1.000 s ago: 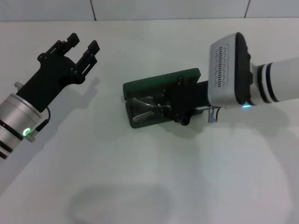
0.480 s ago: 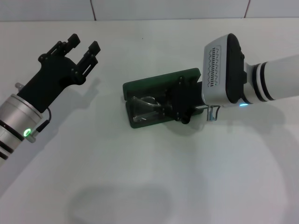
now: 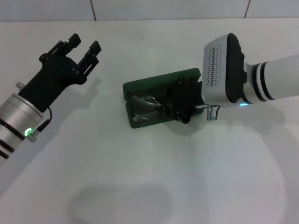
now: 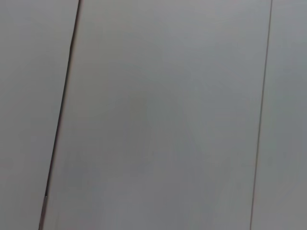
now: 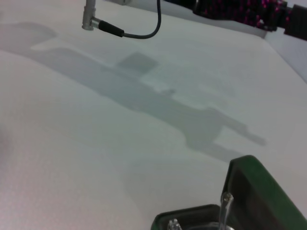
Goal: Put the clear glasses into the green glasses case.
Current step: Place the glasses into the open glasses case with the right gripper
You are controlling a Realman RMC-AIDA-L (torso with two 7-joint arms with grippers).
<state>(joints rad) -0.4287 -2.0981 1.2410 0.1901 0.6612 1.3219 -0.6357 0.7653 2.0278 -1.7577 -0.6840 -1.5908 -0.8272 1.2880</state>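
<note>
The green glasses case (image 3: 161, 80) lies open at mid-table, its lid tilted up behind the base. The clear glasses (image 3: 141, 103) rest inside the base, toward its left end. My right gripper (image 3: 164, 108) reaches in from the right, low over the case and right at the glasses. In the right wrist view a corner of the green glasses case (image 5: 261, 189) and a thin clear tip of the clear glasses (image 5: 225, 201) show. My left gripper (image 3: 83, 44) is open and holds nothing, raised at the far left, well apart from the case.
The white table (image 3: 154, 177) runs all around the case. A tiled wall edge lies at the back. In the right wrist view the left arm's grey cable (image 5: 129, 32) hangs far off. The left wrist view shows only a plain grey tiled surface.
My right wrist has shifted slightly left and turned over the case. The glasses have slid a little toward the case's left end. The left arm has not moved.
</note>
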